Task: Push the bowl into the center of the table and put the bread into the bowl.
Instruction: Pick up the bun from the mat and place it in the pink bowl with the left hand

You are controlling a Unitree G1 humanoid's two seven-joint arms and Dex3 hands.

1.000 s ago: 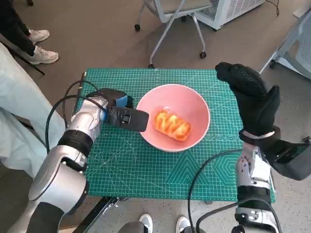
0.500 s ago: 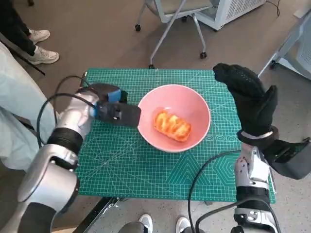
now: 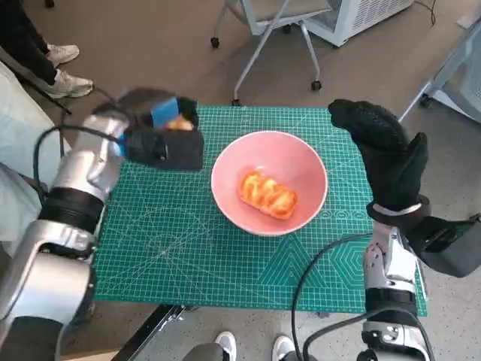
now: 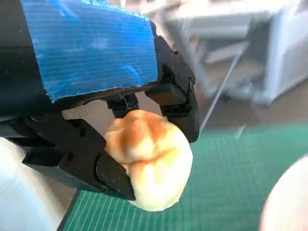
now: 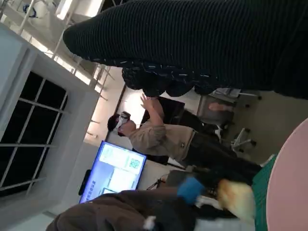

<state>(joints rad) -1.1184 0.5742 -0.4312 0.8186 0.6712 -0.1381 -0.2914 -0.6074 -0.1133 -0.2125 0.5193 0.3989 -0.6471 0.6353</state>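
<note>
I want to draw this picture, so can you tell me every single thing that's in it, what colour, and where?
Bowl: one, pink, near the middle of the mat.
Striped bread: one, orange-golden, lying in the bowl.
Bread roll: one, pale golden, held in the left robot hand above the mat's far left corner.
Cutting mat: one, green with a grid, covering the table.
Office chair: one, grey on wheels, on the floor beyond the table.
People: shoes at far left; one person in the right wrist view.
Left robot hand: black, blue tape.
Right robot hand: black glove, raised at the right, holding nothing.

no readable text, labels or numbers anywhere
</note>
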